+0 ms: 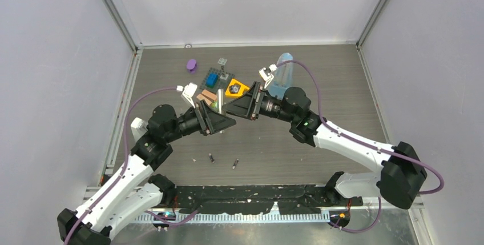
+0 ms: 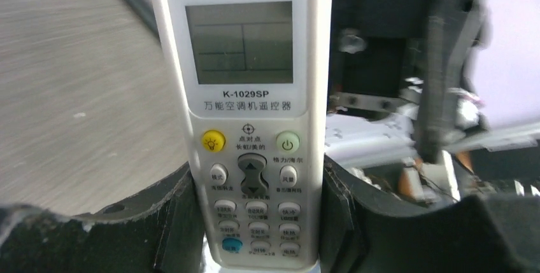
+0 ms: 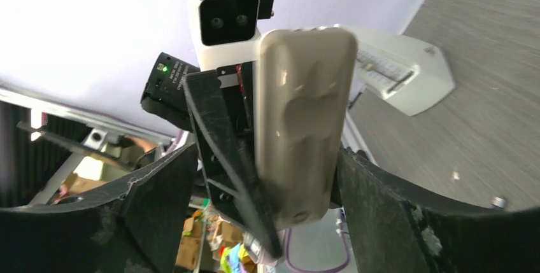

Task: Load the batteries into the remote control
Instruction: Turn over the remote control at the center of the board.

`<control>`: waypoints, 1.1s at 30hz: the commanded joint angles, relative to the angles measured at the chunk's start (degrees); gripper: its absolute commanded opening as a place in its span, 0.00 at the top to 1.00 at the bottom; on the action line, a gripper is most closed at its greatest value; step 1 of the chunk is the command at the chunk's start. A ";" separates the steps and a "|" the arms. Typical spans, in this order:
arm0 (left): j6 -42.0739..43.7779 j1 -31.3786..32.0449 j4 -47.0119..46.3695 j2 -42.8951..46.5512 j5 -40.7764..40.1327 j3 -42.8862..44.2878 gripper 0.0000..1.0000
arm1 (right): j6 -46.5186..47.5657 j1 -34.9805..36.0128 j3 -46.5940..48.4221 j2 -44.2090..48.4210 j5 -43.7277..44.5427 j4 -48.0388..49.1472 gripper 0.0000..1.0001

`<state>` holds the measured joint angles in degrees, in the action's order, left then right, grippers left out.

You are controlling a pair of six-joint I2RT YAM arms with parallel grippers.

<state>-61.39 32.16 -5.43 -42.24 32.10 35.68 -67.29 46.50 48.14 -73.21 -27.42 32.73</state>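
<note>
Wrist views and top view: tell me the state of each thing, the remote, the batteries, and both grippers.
remote: held off the table, screen blank, no open battery bay showing on its back.
left gripper: shut on the remote's sides.
right gripper: open, jaws wider than the remote.
batteries: two in view, lying loose on the table, not loaded.

Evenly, softly lit from overhead in the top view, with only faint shadows on the table (image 1: pixel 319 142). Sharp on the remote (image 2: pixel 245 95) in the left wrist view, blurred on the near fingers (image 2: pixel 159 222) and streaked across the table's left side. Backlit and washed white at top left in the right wrist view, dimming the remote's back.
</note>
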 commanded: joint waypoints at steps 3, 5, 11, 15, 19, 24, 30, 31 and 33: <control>17.36 -0.80 31.65 -0.15 -25.81 8.49 1.00 | 11.92 0.01 2.31 7.75 11.73 -19.07 0.06; 19.09 -0.83 37.13 -2.11 -35.88 9.30 1.00 | 15.19 0.04 2.75 9.58 16.19 -24.99 0.04; 20.78 -2.59 42.95 -16.65 -48.62 12.99 1.00 | 21.24 0.00 3.23 8.94 24.98 -36.88 0.05; 20.49 -3.86 44.78 -27.26 -51.29 16.36 1.00 | 23.16 0.05 3.70 7.00 28.24 -40.31 0.07; 19.98 -4.52 44.77 -35.58 -52.00 18.23 1.00 | 25.07 0.05 5.71 4.33 34.26 -46.85 0.08; 19.90 -5.40 42.95 -43.49 -50.12 18.06 0.90 | 27.25 -0.38 6.55 2.66 42.37 -54.46 0.08; 19.94 -6.74 42.46 -48.65 -48.07 17.62 0.85 | 28.52 -5.18 3.19 3.46 47.65 -60.26 0.09; 19.98 -6.76 42.18 -48.84 -47.82 17.42 0.81 | 28.92 -5.89 2.70 3.79 48.04 -61.04 0.08; 20.15 -6.76 41.70 -49.03 -47.57 16.79 0.63 | 30.19 -8.37 1.41 4.56 49.52 -61.93 0.08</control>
<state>-41.56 25.76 37.87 -91.11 -15.79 51.81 -39.90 41.34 51.16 -70.72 15.68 -25.32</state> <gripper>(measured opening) 0.547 0.918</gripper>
